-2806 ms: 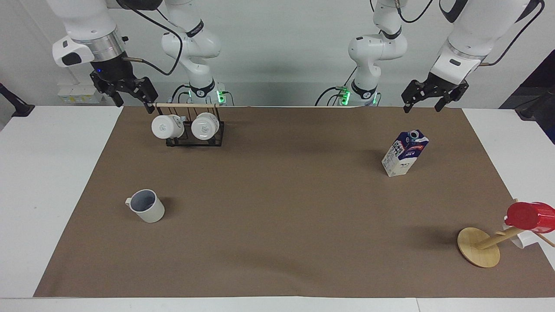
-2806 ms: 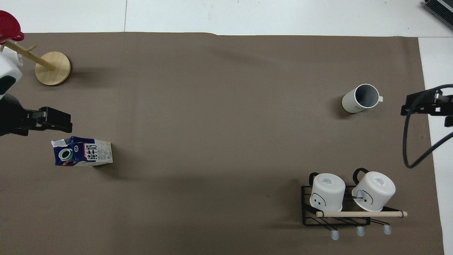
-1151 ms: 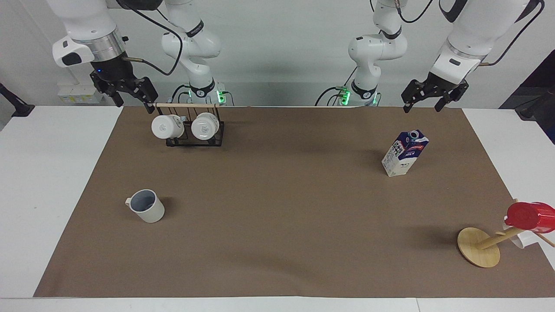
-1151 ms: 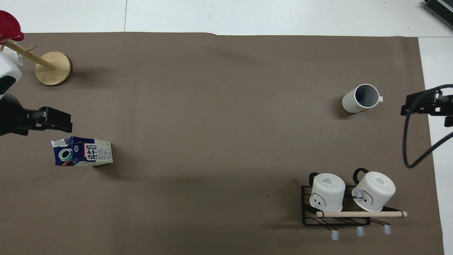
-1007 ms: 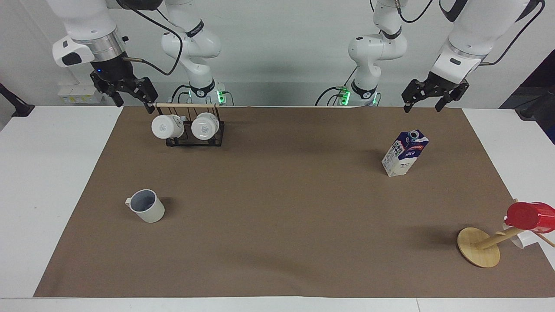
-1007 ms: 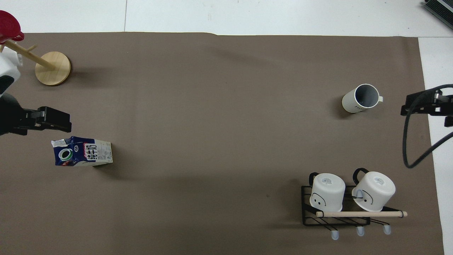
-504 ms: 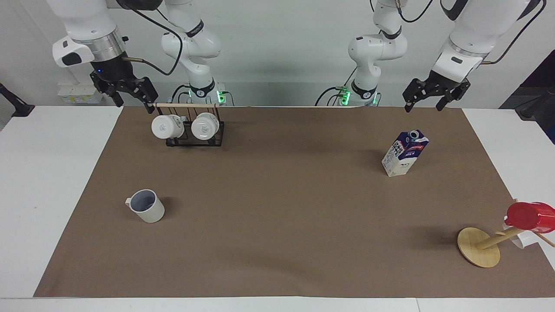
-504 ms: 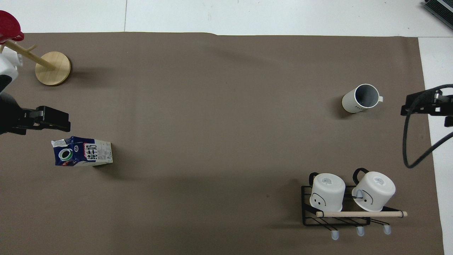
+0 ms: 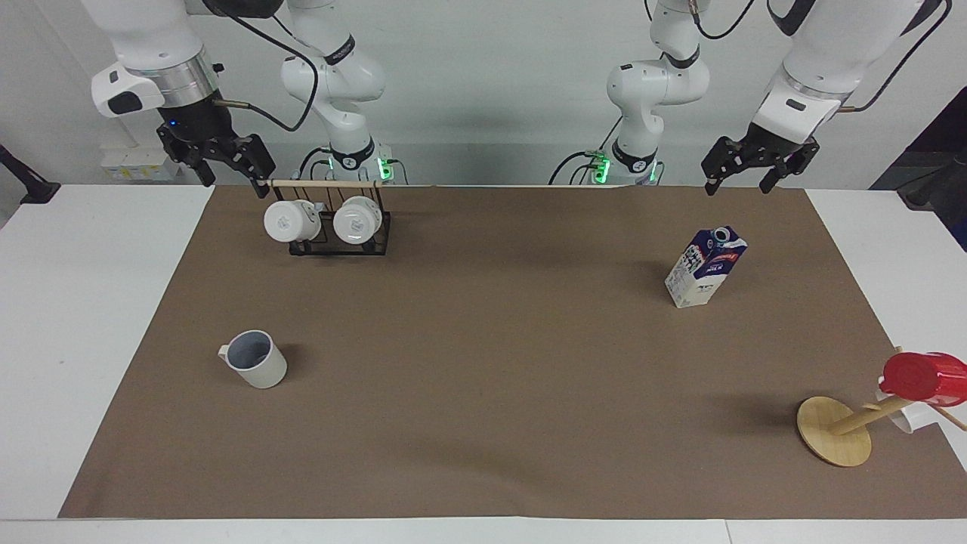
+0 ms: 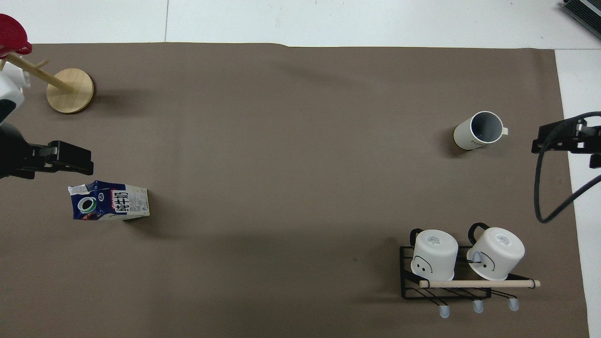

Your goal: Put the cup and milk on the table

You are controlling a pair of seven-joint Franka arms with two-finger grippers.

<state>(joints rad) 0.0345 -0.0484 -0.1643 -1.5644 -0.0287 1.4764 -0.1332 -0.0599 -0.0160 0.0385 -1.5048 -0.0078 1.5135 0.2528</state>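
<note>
Left gripper [image 9: 739, 183] jaws wide apart, empty. Right gripper [image 9: 236, 181] same. One cup [image 9: 255, 360], one milk [image 9: 704, 267], both standing on table [image 9: 483, 423]. Two white mugs [image 9: 323, 220] on rack.

The table [image 9: 91, 317] carries a mug rack [image 9: 340, 238] at the edge nearest the robots, toward the right arm's end, with two mugs [image 9: 289, 220] hanging on it side by side. The cup [image 9: 257, 360] stands upright on the table, farther from the robots than the rack. The milk carton [image 9: 704, 268] stands well apart from the rack, toward the left arm's end. The wooden cup tree [image 9: 838, 429] stands farther still than the carton, at that end's edge, with a cup [image 9: 923, 376] on it.
</note>
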